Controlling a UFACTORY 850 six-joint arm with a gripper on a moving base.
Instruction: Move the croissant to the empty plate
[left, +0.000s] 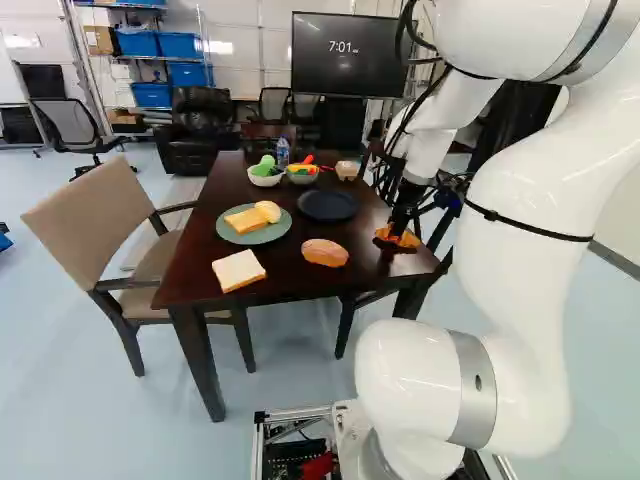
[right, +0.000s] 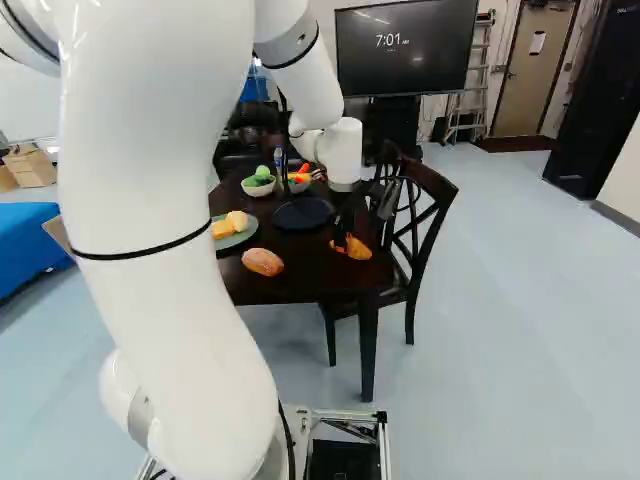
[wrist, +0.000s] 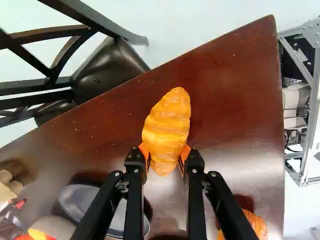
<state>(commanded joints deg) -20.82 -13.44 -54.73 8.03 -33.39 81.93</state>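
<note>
In the left base view my gripper (left: 402, 222) points down at the table's right side, with the orange-brown croissant (left: 408, 240) at its tips. The wrist view shows the gripper (wrist: 166, 154) shut on the croissant (wrist: 167, 125), an orange pad against each side near one end; most of it sticks out ahead of the fingers. It is at or close above the tabletop; contact is hard to tell. The empty dark blue plate (left: 327, 205) lies left of the gripper in the left base view, and the fingers partly cover this plate (wrist: 80, 200) in the wrist view.
On the dark table (left: 290, 285) are a green plate (left: 252, 236) with bread pieces, a bread slice (left: 238, 270), a brown loaf (left: 325, 252), two bowls of toy food and a bottle (left: 283, 152). A black chair (right: 425, 215) stands against the right side.
</note>
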